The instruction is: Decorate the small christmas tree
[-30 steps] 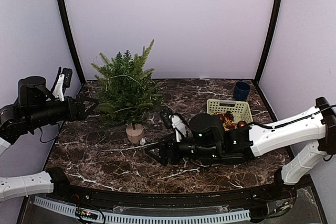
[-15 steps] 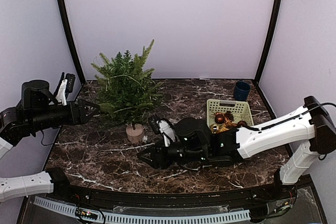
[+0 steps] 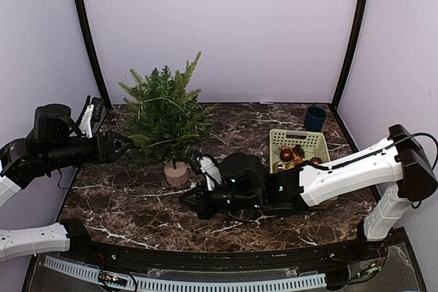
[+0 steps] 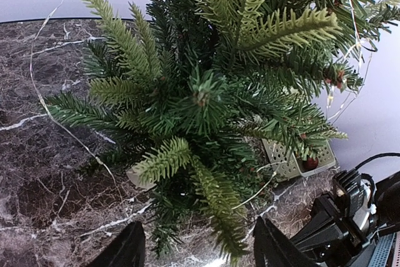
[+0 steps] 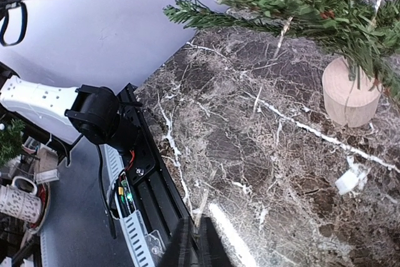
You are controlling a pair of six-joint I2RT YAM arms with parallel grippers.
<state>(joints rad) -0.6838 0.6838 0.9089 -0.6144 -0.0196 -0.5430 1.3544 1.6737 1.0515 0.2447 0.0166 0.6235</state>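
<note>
The small christmas tree (image 3: 164,115) stands in its beige pot (image 3: 176,173) at the left back of the marble table, with a thin wire string (image 4: 40,85) draped over its branches. My left gripper (image 3: 127,146) is at the tree's left side, well above the table. It is open (image 4: 200,251), and a branch tip hangs between the fingers (image 4: 128,248) without being clamped. My right gripper (image 3: 189,201) is held well above the table in front of the pot (image 5: 349,94). Its fingers (image 5: 187,245) are pressed together (image 5: 197,248), and I cannot tell whether anything thin is pinched there.
A pale green basket (image 3: 309,141) with brown and red ornaments (image 3: 287,153) sits at the right back, a dark blue cup (image 3: 315,118) behind it. A small white piece (image 5: 347,182) lies on the table near the pot. The black front rail (image 5: 134,173) runs along the front edge of the table.
The right gripper has shut and slid left along the front of the table. The left gripper has moved right, closer into the tree, and its fingers have narrowed a little.
</note>
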